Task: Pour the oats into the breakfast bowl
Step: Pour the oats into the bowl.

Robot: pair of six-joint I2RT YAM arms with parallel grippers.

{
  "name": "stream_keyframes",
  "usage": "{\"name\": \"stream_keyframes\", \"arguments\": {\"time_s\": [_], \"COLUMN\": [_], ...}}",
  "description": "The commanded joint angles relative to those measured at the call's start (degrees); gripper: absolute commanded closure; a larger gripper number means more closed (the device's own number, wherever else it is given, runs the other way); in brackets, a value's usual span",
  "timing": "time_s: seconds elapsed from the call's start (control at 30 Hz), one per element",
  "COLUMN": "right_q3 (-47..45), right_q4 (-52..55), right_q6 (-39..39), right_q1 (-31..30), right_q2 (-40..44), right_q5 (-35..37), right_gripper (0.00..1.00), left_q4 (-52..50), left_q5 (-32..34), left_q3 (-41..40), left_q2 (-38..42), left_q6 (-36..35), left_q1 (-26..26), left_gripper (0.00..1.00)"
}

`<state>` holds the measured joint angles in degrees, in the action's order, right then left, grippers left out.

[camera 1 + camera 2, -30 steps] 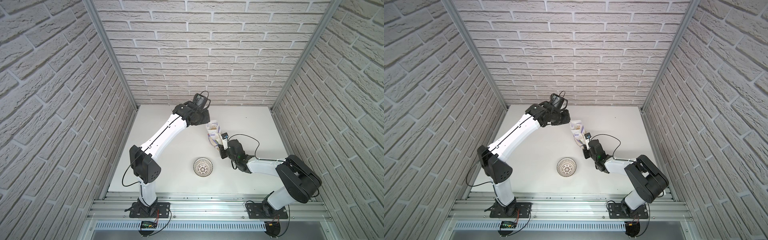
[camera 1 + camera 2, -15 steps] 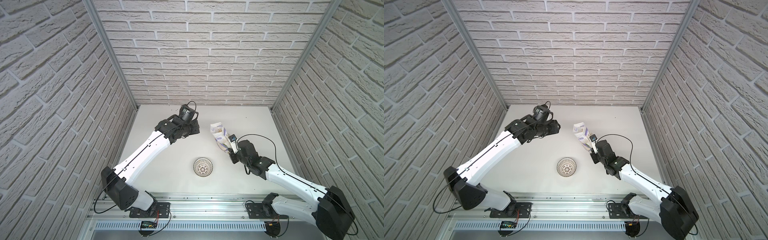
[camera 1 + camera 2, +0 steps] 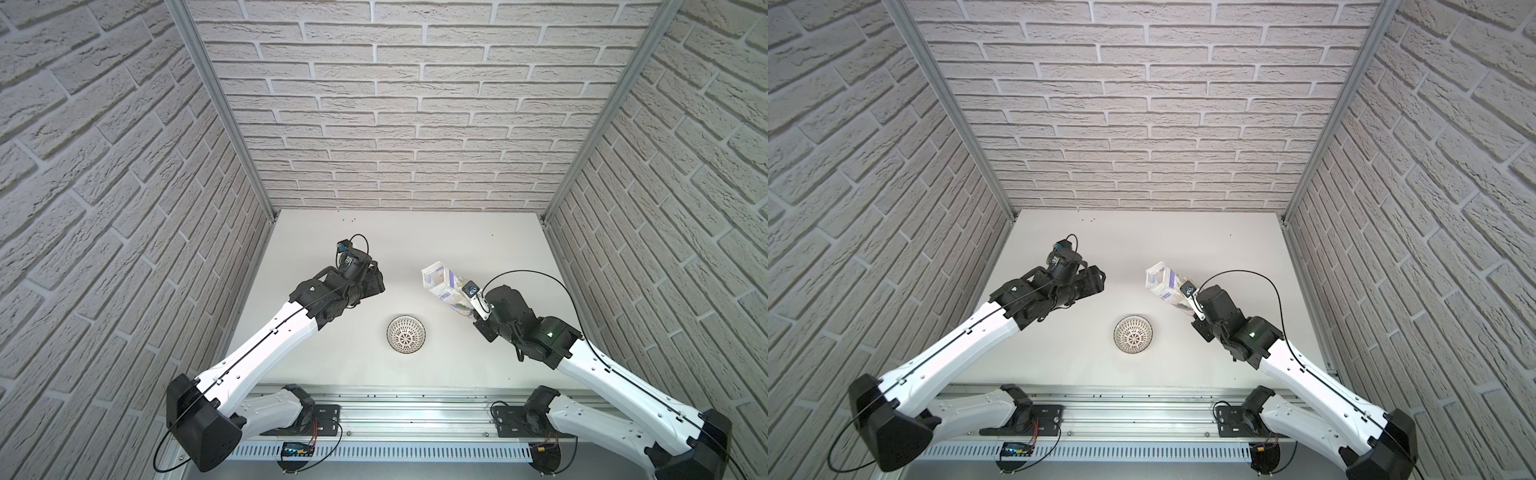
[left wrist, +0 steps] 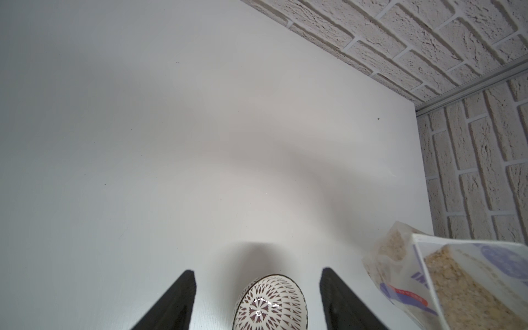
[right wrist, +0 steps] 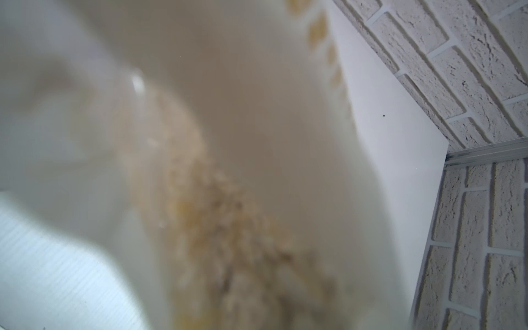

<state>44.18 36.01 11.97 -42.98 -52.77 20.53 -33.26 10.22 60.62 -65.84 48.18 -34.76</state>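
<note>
With your right gripper clamped on the pouch, aloft beside the bowl, and your left gripper open and empty, bring the mouth over the bowl's centre, then tip slowly so the oats land inside.
</note>
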Motion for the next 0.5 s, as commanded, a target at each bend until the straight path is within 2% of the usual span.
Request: {"name": "stream_keyframes", "arguments": {"time_s": [0.0, 0.13, 0.47], "right_q3": [3.7, 3.3, 2.2], "right_q4": [-5.2, -3.7, -1.8], "right_q6": [2.8, 4.5, 6.2], "right_q1": [-3.2, -8.4, -16.3], "right_q2": [1.6, 1.1, -1.4], "right_q5": [5.3, 8.8, 17.5], "right_gripper": [0.96, 0.97, 0.97], "left_q4": [4.2, 5.2, 6.8], "left_q5": [1.8, 2.5, 3.7], "left_q3": [-3.2, -6.8, -12.8], "left_q2": [1.8, 2.7, 3.4], "left_q6": [3.3, 5.0, 10.5], "left_q1": [-1.2, -3.0, -5.3], "left_gripper": [0.28, 0.31, 0.34]}}
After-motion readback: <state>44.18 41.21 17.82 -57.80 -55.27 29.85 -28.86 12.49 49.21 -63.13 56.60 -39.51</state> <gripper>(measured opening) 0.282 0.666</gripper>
